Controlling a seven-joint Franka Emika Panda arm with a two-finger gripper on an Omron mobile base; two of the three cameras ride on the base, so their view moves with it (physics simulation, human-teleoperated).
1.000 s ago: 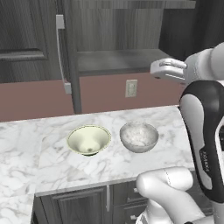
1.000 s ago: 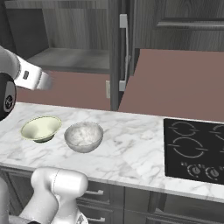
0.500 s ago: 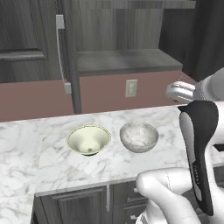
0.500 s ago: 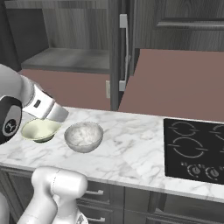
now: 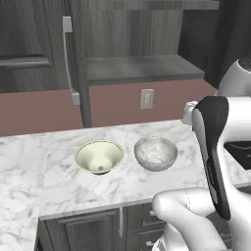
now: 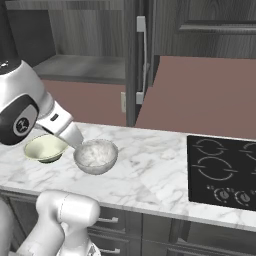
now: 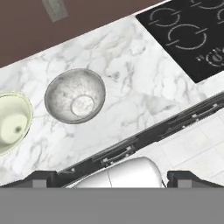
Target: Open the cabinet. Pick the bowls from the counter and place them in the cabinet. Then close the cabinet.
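Observation:
The cabinet (image 5: 142,68) (image 6: 85,67) stands open, its door swung out with the silver bar handle (image 5: 67,56) (image 6: 142,60) facing me and a bare shelf inside. Both bowls sit side by side on the counter (image 5: 29,166) (image 6: 155,170) (image 7: 131,83). One is the pale cream bowl (image 5: 99,157) (image 6: 44,148) (image 7: 11,122). The other is the marbled grey-white bowl (image 5: 156,153) (image 6: 96,156) (image 7: 75,101). My gripper (image 7: 113,178) hangs open and holds nothing, above the counter's front edge, short of the marbled bowl.
A black cooktop (image 6: 225,172) (image 7: 188,35) is set into the counter to the right of the bowls. A wall outlet (image 5: 146,98) (image 7: 54,8) sits on the brown backsplash. Low dark cabinets with short handles (image 7: 118,151) run under the counter.
The arm has swung down from in front of the cabinet towards the counter, and the hand now hangs well above the counter, short of the bowls. Bowls and cabinet door have not moved.

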